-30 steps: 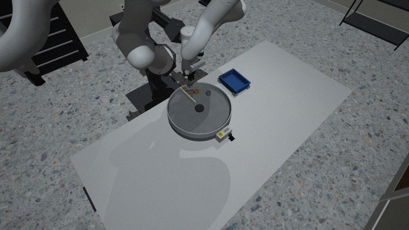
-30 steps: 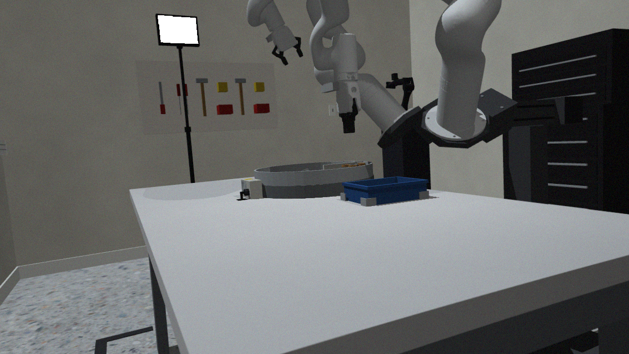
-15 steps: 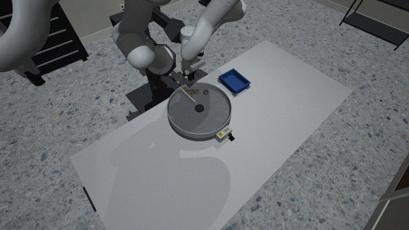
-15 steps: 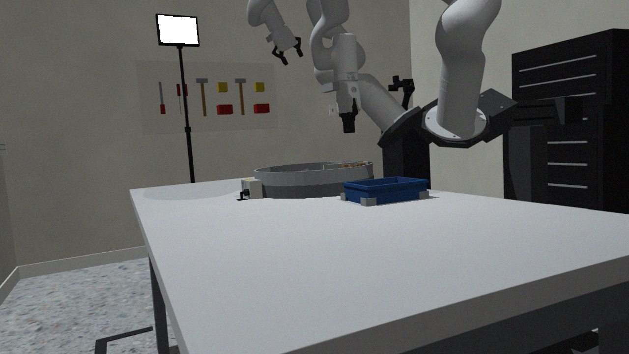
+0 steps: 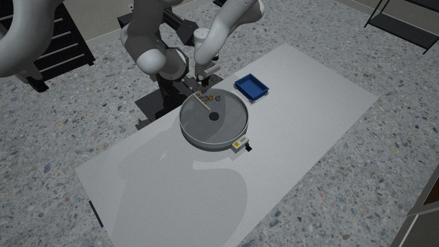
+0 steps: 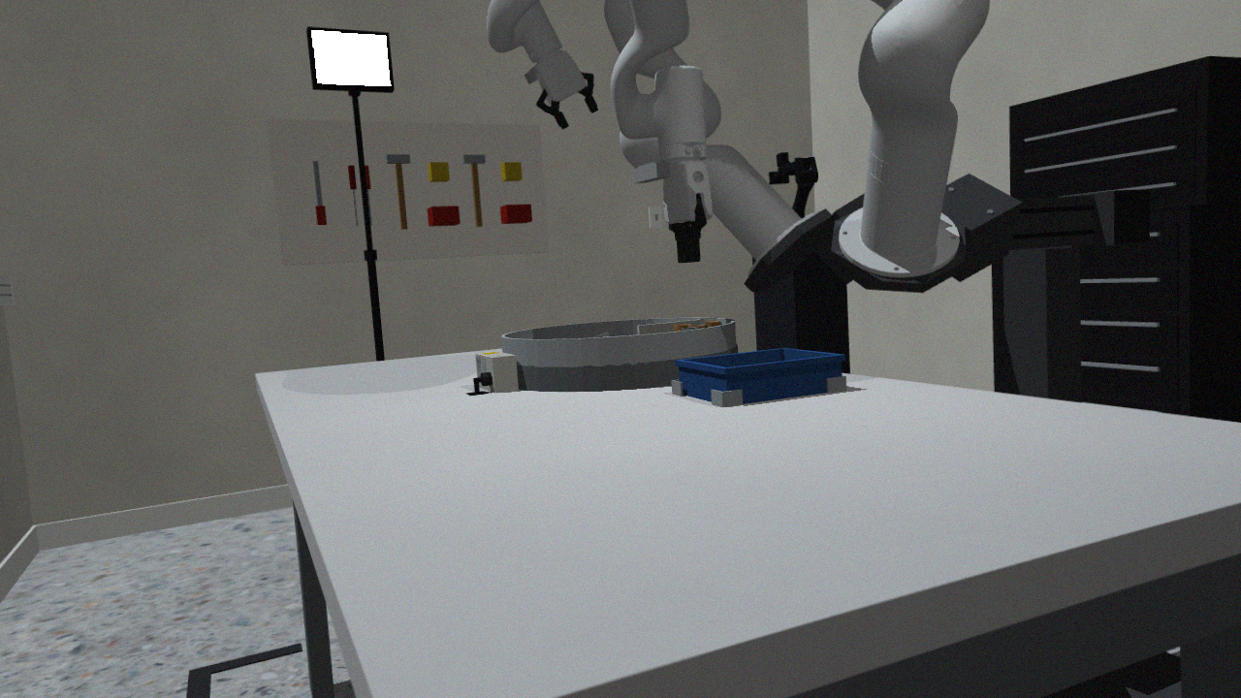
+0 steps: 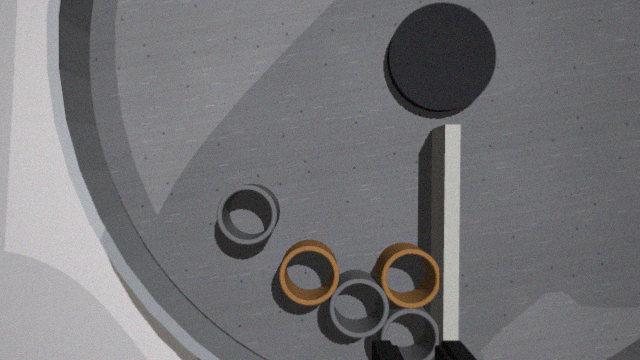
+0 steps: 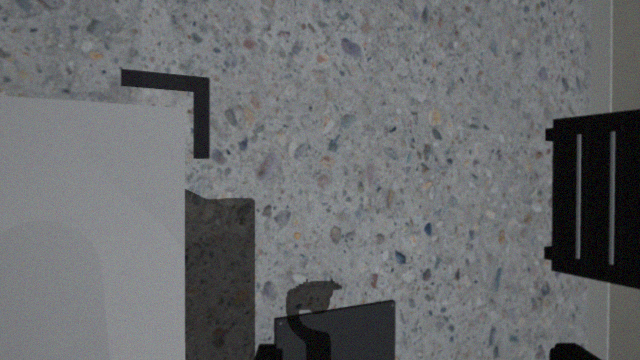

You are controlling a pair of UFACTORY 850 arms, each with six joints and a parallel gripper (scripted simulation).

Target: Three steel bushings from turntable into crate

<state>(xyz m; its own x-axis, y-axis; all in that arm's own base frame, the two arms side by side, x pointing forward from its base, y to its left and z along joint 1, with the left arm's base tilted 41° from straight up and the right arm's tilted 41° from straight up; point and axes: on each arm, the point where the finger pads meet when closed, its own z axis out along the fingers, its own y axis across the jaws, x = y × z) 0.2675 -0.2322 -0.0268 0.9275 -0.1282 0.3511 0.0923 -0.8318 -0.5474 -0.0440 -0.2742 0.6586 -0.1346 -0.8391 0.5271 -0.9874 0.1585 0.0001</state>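
The turntable (image 5: 211, 146) (image 6: 589, 351) (image 7: 76, 100) holds several upright bushings. A steel bushing (image 5: 217, 98) (image 7: 220, 215) stands apart from the rest. A second steel bushing (image 7: 333, 308) sits in a cluster with bronze bushings (image 5: 210, 97) (image 7: 310, 298), and a third steel bushing (image 7: 410, 311) is near the bar, partly hidden by my fingers. My left gripper (image 5: 204, 89) (image 6: 687, 258) (image 7: 419, 350) hangs above this cluster, narrowly open and empty. My right gripper (image 6: 579, 117) (image 8: 417, 352) is wide open, far from the turntable. The blue crate (image 5: 252, 87) (image 6: 780, 384) is empty and level within its corner guides.
A pale bar (image 5: 201, 102) (image 7: 452, 225) runs from near the dark hub (image 5: 213, 116) (image 7: 442, 56) towards the rim, with the cluster against one side. A control box (image 5: 240, 143) (image 6: 500, 371) stands beside the turntable. The raised rim lies between the bushings and the crate.
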